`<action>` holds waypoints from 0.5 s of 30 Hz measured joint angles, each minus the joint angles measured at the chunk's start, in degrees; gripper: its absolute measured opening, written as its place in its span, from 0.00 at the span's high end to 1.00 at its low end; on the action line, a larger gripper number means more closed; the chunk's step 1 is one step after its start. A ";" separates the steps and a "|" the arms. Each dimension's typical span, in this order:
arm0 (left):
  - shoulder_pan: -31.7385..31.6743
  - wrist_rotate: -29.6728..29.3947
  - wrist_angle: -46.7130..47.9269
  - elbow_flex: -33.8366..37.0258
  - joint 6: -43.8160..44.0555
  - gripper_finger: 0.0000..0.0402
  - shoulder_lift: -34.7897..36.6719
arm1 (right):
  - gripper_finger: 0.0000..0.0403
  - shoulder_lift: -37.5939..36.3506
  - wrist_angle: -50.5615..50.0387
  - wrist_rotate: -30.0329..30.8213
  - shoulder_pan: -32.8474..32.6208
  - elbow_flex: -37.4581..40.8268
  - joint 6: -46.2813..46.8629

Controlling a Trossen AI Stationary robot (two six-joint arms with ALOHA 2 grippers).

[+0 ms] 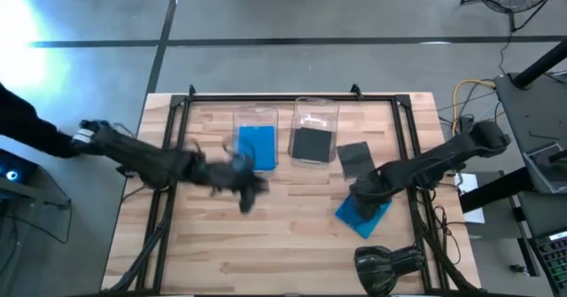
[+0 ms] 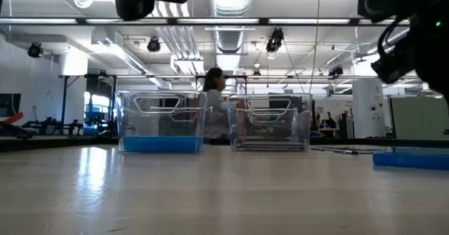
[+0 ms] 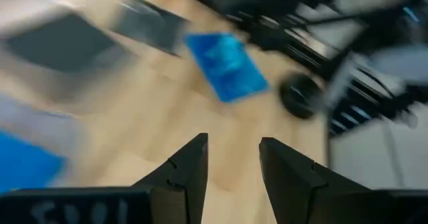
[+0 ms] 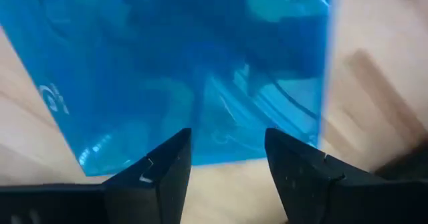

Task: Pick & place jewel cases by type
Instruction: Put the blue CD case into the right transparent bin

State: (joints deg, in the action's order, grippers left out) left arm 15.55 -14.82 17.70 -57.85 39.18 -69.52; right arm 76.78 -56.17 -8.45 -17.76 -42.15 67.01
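Over the desk's right side, my right pincer hangs open, empty, above a blue jewel case lying flat. My left pincer, parted and empty, hovers near the blue-filled tray.

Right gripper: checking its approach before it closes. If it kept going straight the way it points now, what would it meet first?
Most likely the blue case lying on the table. The right gripper is open, just above its edge, though depth is hard to judge.
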 joint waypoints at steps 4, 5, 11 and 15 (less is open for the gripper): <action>5.94 -1.34 -16.81 9.33 6.04 0.72 -5.94 | 0.55 6.67 11.70 -2.42 0.04 1.18 -3.19; 6.86 -1.79 -19.25 11.08 8.97 0.72 -7.76 | 0.55 8.66 15.07 -2.99 0.04 1.07 -3.41; 10.86 -1.97 -23.07 15.99 24.84 0.72 -17.65 | 0.55 20.45 36.40 -5.04 0.02 -5.22 -4.99; 12.37 -1.98 -23.33 16.17 31.60 0.72 -21.26 | 0.55 26.04 44.46 -4.06 0.50 -13.58 -10.85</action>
State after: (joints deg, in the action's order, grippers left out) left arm 27.93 -16.80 -5.63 -41.68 70.78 -90.78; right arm 102.82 -11.71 -12.50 -17.26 -55.73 56.16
